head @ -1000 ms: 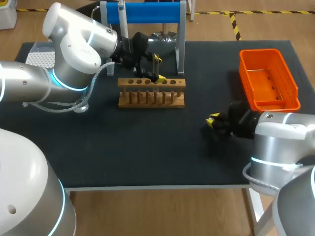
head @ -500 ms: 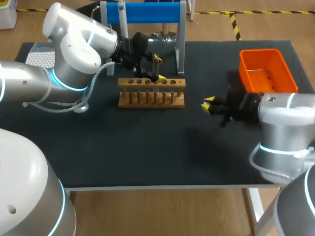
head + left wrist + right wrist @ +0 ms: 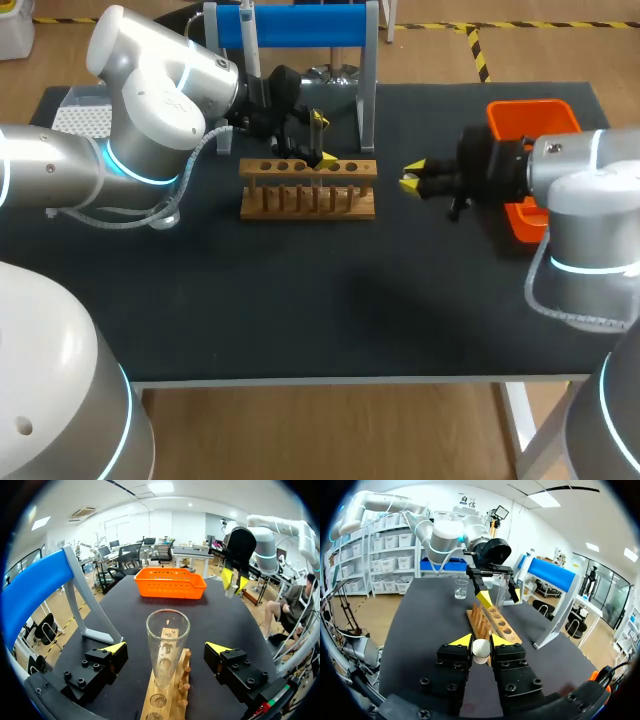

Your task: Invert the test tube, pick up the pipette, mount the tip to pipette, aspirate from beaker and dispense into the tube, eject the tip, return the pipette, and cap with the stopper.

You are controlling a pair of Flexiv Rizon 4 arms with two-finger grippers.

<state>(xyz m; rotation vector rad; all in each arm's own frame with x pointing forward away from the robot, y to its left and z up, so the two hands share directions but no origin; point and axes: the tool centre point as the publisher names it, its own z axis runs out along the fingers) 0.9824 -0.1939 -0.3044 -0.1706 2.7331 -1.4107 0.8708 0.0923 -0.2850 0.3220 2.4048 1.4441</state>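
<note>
Since a second ago the right arm has swung up from the lower right of the head view towards the centre. Its right pincer (image 3: 410,177) now hangs just right of the wooden rack (image 3: 308,190), in front of the orange basket (image 3: 530,112), which the arm partly covers. The left arm has not shifted.

The right pincer is closed narrowly on a white stopper (image 3: 481,649); both yellow-tipped fingers press it from either side. In the right wrist view the rack lies ahead of those fingers, with the other pincer above it.

The left pincer (image 3: 322,138) sits over the rack, a little above the centre of the head view, with its fingers spread wide. In the left wrist view a clear glass test tube (image 3: 167,650) stands upright in a hole of the rack, mouth up, between the two fingers but apart from both.

A pipette (image 3: 248,40) hangs on the blue stand (image 3: 300,25) at the upper middle of the head view, behind the rack. In the right wrist view a small glass beaker (image 3: 461,588) stands on the black counter (image 3: 300,300), beyond the far end of the rack.
</note>
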